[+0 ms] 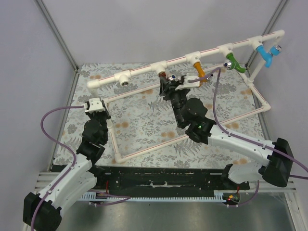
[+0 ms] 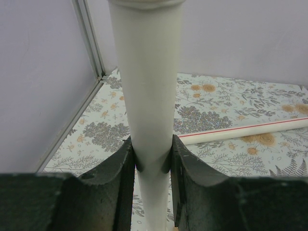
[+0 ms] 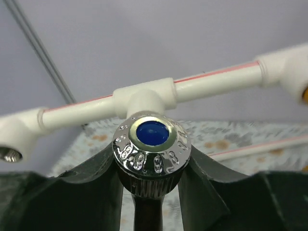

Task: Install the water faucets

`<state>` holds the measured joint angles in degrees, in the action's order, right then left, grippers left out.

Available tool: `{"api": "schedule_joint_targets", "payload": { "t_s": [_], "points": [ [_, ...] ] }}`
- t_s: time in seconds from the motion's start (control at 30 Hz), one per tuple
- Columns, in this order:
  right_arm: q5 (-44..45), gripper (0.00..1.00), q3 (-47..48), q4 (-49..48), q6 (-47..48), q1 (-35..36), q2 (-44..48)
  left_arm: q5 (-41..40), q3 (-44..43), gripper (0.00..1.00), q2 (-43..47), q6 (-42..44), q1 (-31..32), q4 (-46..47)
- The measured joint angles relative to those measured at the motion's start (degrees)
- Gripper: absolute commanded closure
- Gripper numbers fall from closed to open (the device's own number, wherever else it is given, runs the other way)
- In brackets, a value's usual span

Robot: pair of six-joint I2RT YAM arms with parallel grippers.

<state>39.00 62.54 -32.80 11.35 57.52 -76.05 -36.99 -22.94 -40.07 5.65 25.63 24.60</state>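
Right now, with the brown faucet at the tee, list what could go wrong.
1. The right end effector pinches the dark brown faucet right under its rounded chrome cap; it might slip while turning.
2. That cap hides the joint with the tee fitting, so a crooked thread could go unnoticed.
3. Just the left end effector clamps the white pipe; it may twist under torque.
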Motion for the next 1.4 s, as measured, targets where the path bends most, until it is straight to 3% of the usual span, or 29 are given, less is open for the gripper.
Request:
{"api": "schedule_joint_targets", "payload": {
  "t_s": [0.07, 0.2, 0.27, 0.37, 0.47, 0.6, 0.8, 0.93, 1.17, 1.4],
  "points": [
    [6.1, 0.8, -0.9, 0.2, -19.8, -0.2, 0.7, 0.0, 0.0, 0.98, 0.0, 0.0, 0.0, 0.0],
    [10.7, 0.8, -0.6, 12.2, -65.7, -2.9, 2.3, 0.1, 0.0, 0.98, 0.1, 0.0, 0.0, -0.2],
    [9.7, 0.71, -0.1, 17.1, -83.1, -4.2, 2.3, 0.2, 0.0, 0.98, 0.1, 0.0, 0.0, 0.1],
    [9.2, 0.51, -0.1, 20.4, -96.4, -4.4, 2.3, 0.1, 0.0, 0.98, 0.1, 0.0, 0.0, 0.0],
    [8.6, 0.35, -0.5, 20.9, -99.6, -4.5, 2.8, 0.1, 0.0, 0.98, 0.1, 0.0, 0.0, 0.0],
    [7.9, 0.17, -4.1, 18.5, -94.6, -5.4, 5.4, 0.1, 0.1, 0.98, 0.3, 0.0, 0.0, -0.1],
    [4.2, 0.1, -6.8, 15.7, -77.6, -5.9, 11.0, 0.0, 0.1, 0.98, 0.3, 0.0, 0.0, 0.0],
    [-0.5, 0.02, -7.2, 14.8, -61.0, -5.9, 15.5, 0.1, 0.1, 0.98, 0.3, 0.0, 0.0, 0.0],
    [-15.9, 0.02, -7.2, 15.5, -22.6, -5.9, 20.4, 0.1, 0.1, 0.98, 0.2, 0.0, 0.0, 0.0],
    [-29.5, 0.02, -7.0, 24.1, 14.0, -5.8, 21.1, 0.1, 0.1, 0.98, 0.0, 0.0, 0.0, 0.0]
  ]
}}
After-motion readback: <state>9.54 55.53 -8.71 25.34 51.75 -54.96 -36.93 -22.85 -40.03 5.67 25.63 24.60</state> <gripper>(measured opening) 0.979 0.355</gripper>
